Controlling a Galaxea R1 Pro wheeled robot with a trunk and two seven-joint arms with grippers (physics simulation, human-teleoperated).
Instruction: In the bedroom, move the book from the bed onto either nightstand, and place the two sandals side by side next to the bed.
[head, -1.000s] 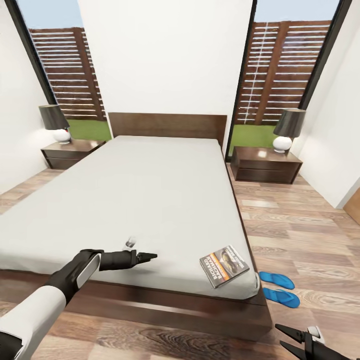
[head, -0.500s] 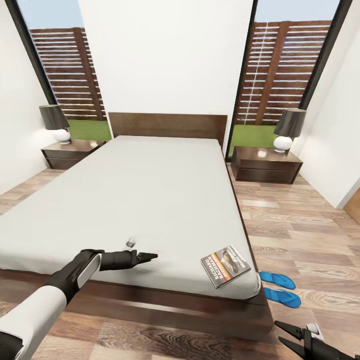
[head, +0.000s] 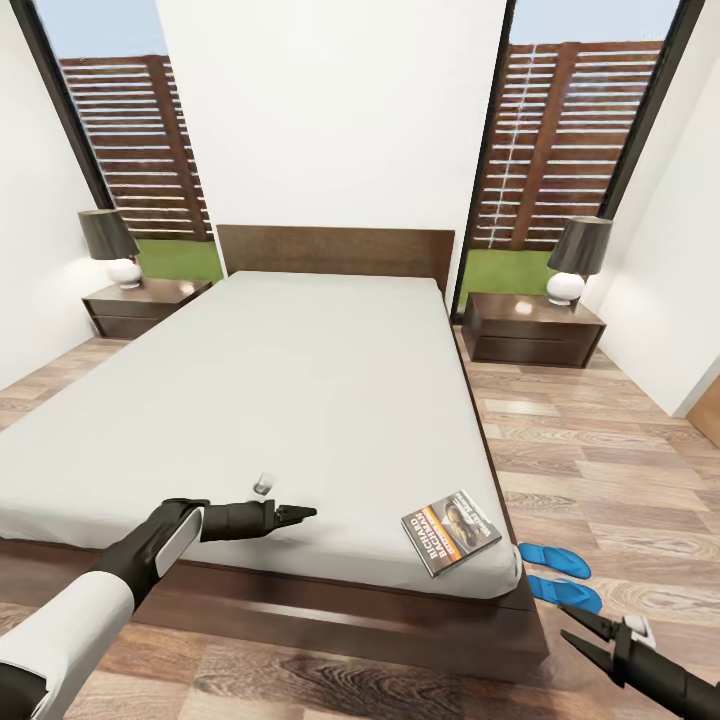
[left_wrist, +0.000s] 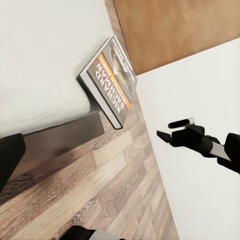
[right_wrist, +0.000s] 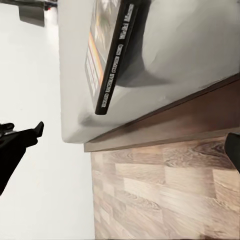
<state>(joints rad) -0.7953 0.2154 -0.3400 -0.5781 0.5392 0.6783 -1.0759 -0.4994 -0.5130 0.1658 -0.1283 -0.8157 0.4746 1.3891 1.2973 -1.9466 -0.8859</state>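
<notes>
The bedroom has white walls, a wood-plank floor (head: 600, 440) and 2 tall dark-framed windows (head: 130, 140) looking onto a slatted fence. The bed (head: 290, 400), with its light-grey mattress and dark brown headboard, takes up the middle of the head view. A dark-brown nightstand stands at each side of the headboard, the left nightstand (head: 145, 305) and the right nightstand (head: 530, 330), each carrying a table lamp (head: 578, 258) with a dark shade and white base.

The left arm reaches over the foot of the mattress; the left gripper (head: 300, 515) hovers just above the sheet with its fingers spread wide apart and nothing between them. The right gripper (head: 585, 635) sits low by the bed's right foot corner, its 2 fingers spread apart and holding nothing.

The book (head: 449, 531) lies flat on the mattress at the right foot corner, cover up, with the orange band and white "Richard Bachman" lettering showing. The 2 blue sandals (head: 557, 575) lie on the floor just beside that corner, near each other and roughly parallel.
</notes>
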